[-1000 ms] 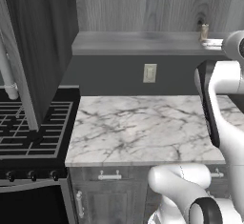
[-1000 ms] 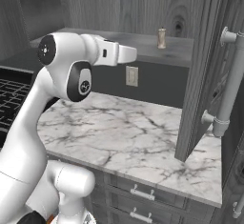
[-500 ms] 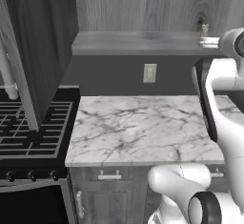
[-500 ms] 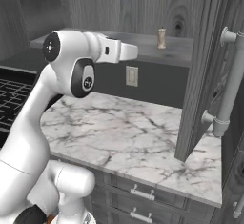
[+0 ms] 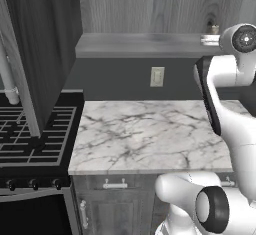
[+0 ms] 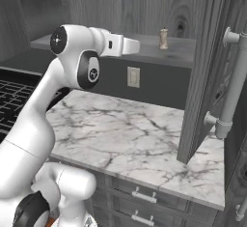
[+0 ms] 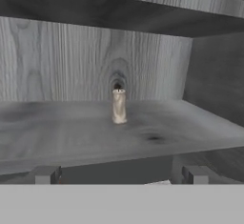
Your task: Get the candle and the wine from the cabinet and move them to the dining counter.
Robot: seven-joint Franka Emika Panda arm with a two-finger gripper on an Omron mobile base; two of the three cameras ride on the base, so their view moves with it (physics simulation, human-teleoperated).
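Candle (image 7: pixel 118 106) stands upright on the open cabinet (image 6: pixel 202 76) shelf, ahead of my empty, spread hand (image 7: pixel 121 174). Nothing's moved to the dining counter; I can't make out the wine, possibly out of frame.

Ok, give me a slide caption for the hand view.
Open jaws face the upright candle standing alone on the cabinet shelf.

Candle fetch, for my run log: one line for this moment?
phase: approach | candle: upright on cabinet shelf, untouched | jaws: open, short of candle
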